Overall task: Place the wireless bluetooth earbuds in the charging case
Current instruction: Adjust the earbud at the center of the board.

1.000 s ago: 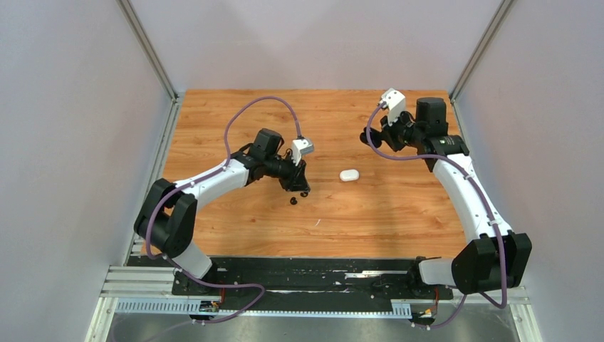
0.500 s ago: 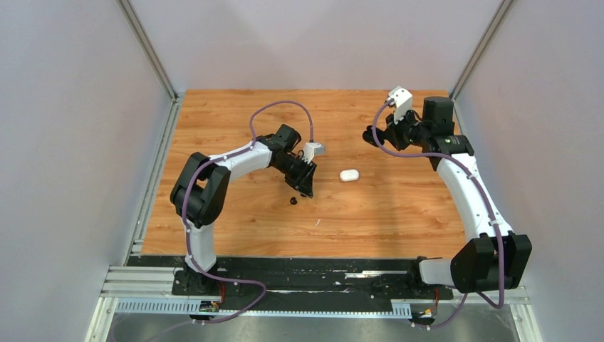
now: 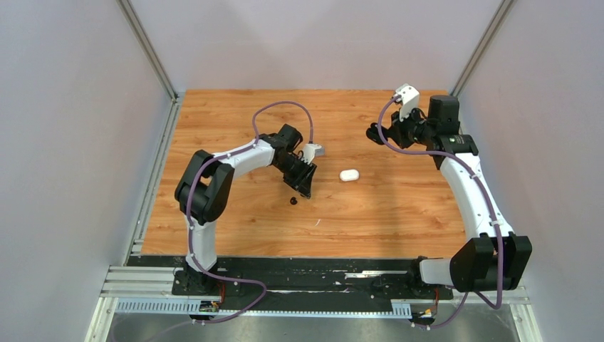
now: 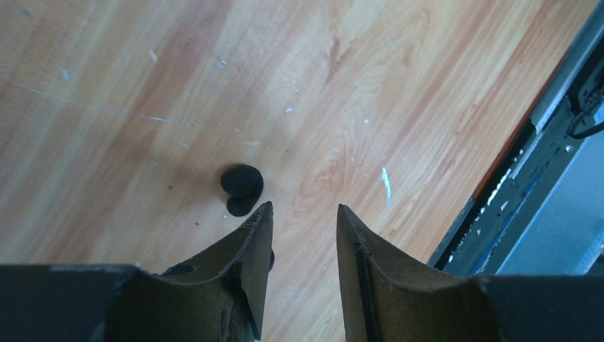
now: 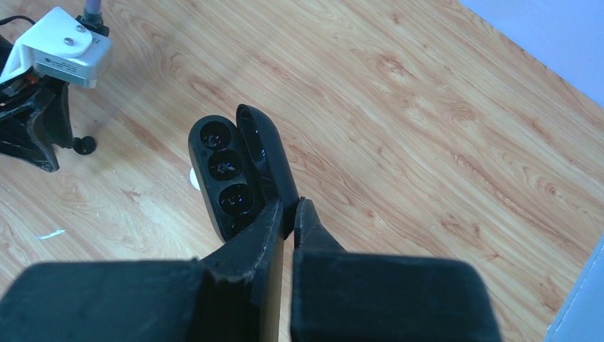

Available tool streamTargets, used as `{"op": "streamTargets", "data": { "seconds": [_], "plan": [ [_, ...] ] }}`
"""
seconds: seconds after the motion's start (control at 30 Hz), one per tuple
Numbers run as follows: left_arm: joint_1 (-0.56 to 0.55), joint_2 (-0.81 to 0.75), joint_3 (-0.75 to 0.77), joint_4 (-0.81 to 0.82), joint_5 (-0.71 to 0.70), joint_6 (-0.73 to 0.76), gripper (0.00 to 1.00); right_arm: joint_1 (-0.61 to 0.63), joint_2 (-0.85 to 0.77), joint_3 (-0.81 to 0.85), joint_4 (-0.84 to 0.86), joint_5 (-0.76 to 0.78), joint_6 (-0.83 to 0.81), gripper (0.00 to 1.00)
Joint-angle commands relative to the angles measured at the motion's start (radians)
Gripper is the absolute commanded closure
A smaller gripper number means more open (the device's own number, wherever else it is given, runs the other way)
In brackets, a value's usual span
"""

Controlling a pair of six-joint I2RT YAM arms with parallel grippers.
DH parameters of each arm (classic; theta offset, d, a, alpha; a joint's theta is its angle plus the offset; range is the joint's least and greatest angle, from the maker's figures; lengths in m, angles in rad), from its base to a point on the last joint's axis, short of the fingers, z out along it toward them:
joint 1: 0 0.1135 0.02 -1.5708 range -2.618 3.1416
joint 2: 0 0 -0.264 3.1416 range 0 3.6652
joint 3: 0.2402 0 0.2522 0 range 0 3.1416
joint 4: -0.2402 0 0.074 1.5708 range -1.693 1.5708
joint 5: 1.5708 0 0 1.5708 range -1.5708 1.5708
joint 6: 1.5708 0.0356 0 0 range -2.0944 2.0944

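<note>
A black earbud (image 4: 241, 187) lies on the wood table (image 4: 142, 85), just in front of the left claw (image 4: 303, 210). Its fingers stand a little apart and hold nothing. The right claw (image 5: 288, 212) pinches the black charging case (image 5: 228, 171) (lid up). A white case (image 3: 349, 174) lies between the arms.

You are looking at a wood-grain table (image 3: 370, 214), its surface closed in on three sides by plain grey walls (image 3: 71, 142); a metal upright (image 3: 146, 46) rises at the far left corner and a second upright (image 3: 481, 46) at the far right. A black base plate (image 3: 313, 274) runs along the near edge, with a slotted aluminium rail (image 3: 142, 281) beside it. Note a small white fleck (image 3: 318, 222) lying near the middle of the near edge; fine pale scuffs (image 4: 107, 110) mark the surface.
</note>
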Motion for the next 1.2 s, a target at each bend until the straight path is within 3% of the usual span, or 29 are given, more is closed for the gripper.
{"op": "streamTargets", "data": {
  "seconds": [0.0, 1.17],
  "plan": [
    [-0.007, 0.041, 0.079, -0.010, -0.050, 0.011, 0.55, -0.011, -0.020, 0.021, 0.041, -0.023, 0.031, 1.00],
    [-0.007, 0.100, 0.134, -0.058, -0.138, 0.073, 0.52, -0.035, -0.020, 0.007, 0.049, -0.057, 0.044, 1.00]
  ]
}}
